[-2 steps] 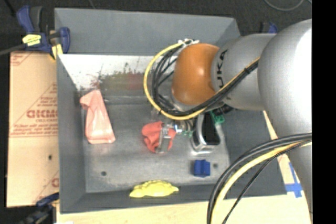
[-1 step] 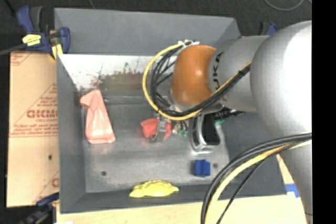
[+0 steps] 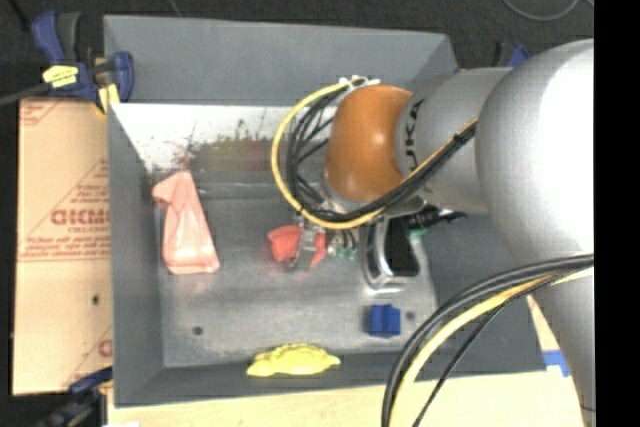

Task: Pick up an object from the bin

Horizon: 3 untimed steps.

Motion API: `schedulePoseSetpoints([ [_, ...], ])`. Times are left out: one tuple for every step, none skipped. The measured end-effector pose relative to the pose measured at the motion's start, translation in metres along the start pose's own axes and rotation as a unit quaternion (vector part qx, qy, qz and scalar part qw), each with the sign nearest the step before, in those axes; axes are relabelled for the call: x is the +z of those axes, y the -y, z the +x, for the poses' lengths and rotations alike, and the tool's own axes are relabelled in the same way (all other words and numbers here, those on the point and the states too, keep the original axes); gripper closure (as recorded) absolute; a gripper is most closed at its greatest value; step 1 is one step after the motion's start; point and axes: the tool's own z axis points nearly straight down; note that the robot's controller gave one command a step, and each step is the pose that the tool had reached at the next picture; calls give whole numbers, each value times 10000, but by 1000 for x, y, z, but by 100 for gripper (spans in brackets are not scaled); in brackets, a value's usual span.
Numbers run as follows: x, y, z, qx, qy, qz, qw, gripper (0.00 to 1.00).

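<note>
The tool (image 3: 312, 253) sits low in the middle of the bin (image 3: 280, 65), under the arm's orange cover (image 3: 365, 145) and its loop of cables. Whether it is open or closed cannot be told, since the wrist hides most of it. Right against its left side lies a small red crumpled thing (image 3: 283, 242), the likeliest pick; I cannot tell whether the two touch or are merely side by side.

To do this step well, the tool should probably be centred over the red piece before closing, because it looks soft and irregular and could slide out sideways. A straight lift would follow.

Just right of the tool lies a silver-framed black piece (image 3: 390, 260) (it may be part of the robot rather than a thing of the bin). It is close enough to be nudged. Further toward the near right is a small blue block (image 3: 381, 320), apart from the rest. A pink, wedge-shaped soft thing (image 3: 186, 225) lies well to the left. A flat yellow thing (image 3: 293, 360) rests at the near wall. None of these three seems to crowd the pick.
</note>
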Motion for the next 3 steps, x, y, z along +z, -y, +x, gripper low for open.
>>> schedulePoseSetpoints([
  [-4, 0, 1, 47, -8, -1, 10000, 100],
  [-17, 1, 2, 8, -36, 10, 10000, 100],
  [-38, 1, 1, 9, -16, 3, 10000, 100],
])
